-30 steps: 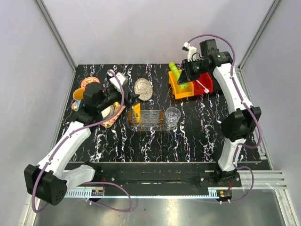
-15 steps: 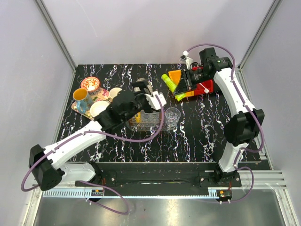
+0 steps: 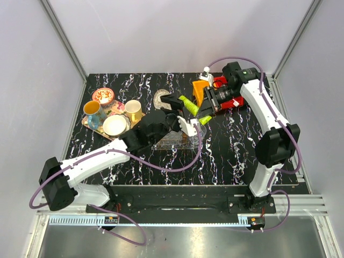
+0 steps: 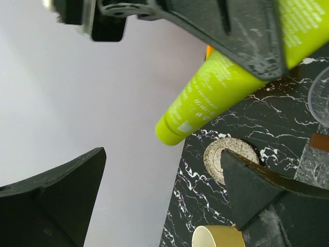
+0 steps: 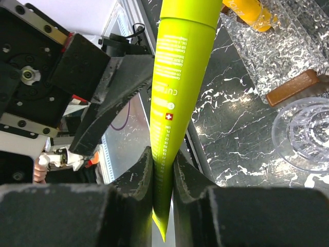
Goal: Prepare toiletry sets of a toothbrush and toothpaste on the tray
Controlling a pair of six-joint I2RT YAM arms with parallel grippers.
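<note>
My right gripper [image 5: 163,164] is shut on the flat tail of the lime green toothpaste tube [image 5: 177,82] and holds it in the air, cap end towards the clear oval tray [image 5: 288,46]. In the top view this gripper [image 3: 203,110] and the tube [image 3: 188,105] hang over the tray's [image 3: 174,142] right end. The orange-yellow toothpaste tube [image 5: 247,10] lies on the tray. My left gripper [image 4: 163,154] is open and empty, just left of the lime tube's [image 4: 205,98] cap end; in the top view it [image 3: 173,102] covers most of the tray. The toothbrush is out of view.
A clear glass [image 5: 303,134] stands by the tray's right end, with a brown stick [image 5: 290,87] beside it. A round silvery dish [image 3: 160,99] lies behind the tray. The colourful square tray with cups [image 3: 105,115] and a yellow mug [image 3: 133,110] are at left. Orange [image 3: 200,88] and red [image 3: 232,101] bins are at back right.
My left arm moved a little to the right and turned, and its open gripper now sits beside the tube. My right gripper carried the lime tube towards the front from the bins.
</note>
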